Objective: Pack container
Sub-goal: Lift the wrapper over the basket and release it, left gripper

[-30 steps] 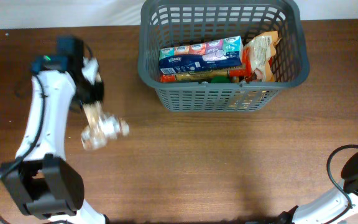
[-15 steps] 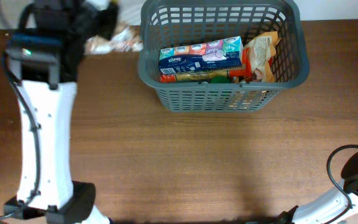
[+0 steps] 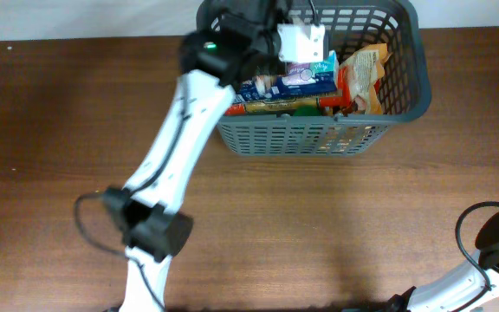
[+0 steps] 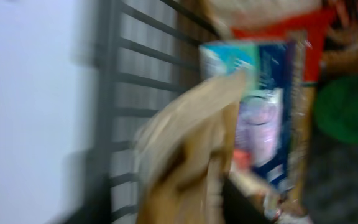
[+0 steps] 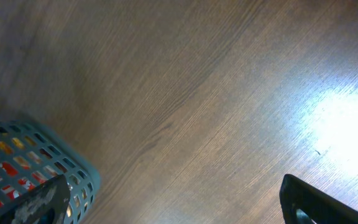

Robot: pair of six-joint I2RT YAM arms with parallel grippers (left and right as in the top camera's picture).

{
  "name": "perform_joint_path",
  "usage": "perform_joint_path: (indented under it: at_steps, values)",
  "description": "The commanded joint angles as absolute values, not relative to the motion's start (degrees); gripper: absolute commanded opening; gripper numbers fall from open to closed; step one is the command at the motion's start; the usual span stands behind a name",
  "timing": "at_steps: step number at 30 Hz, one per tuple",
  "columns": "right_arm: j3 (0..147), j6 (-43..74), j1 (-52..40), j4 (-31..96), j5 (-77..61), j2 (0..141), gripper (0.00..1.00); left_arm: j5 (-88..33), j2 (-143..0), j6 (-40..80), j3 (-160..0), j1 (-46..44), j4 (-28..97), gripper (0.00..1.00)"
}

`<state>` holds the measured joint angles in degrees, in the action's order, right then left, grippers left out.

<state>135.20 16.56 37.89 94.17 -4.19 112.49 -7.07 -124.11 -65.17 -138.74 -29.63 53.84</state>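
The container (image 3: 319, 136), a dark grey slotted basket, stands at the back of the table. It holds a blue tissue pack (image 3: 297, 76), red and orange packets (image 3: 366, 74) and a green item (image 3: 300, 108). My left gripper (image 3: 286, 35) reaches over the basket's back left part, opening to let go of a pale crinkly packet (image 3: 303, 40) above the contents. The left wrist view is blurred; it shows the tan packet (image 4: 191, 143) in front of the basket wall (image 4: 135, 74) and the tissue pack (image 4: 266, 118). My right gripper (image 5: 179, 211) is open and empty over bare table beside the basket's corner (image 5: 73, 180).
The brown wooden table (image 3: 319, 225) spreads in front of and left of the basket. The right arm's base and cable (image 3: 492, 243) sit at the front right corner. A white wall edge (image 4: 23, 93) lies behind the basket.
My left arm has swung right with the packet, from the table's left side past the basket's back left corner to above the basket's inside. The right arm has not moved.
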Motion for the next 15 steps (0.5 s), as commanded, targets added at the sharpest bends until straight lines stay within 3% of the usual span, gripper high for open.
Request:
perform_joint_path:
  at_steps: [1,9,15]
  values:
    - [134.98,16.99,37.91,94.11,-4.32,112.68,0.99,-5.52,-126.65,-55.90,-138.80,-30.28,54.08,0.99]
    - [134.98,16.99,37.91,94.11,-4.29,112.68,0.99,3.05,-118.78,-31.48,-143.70,-29.54,57.58,0.99]
    - [134.98,16.99,37.91,94.11,-4.32,112.68,0.99,7.33,-108.68,-24.49,-145.03,-25.93,63.16,0.99]
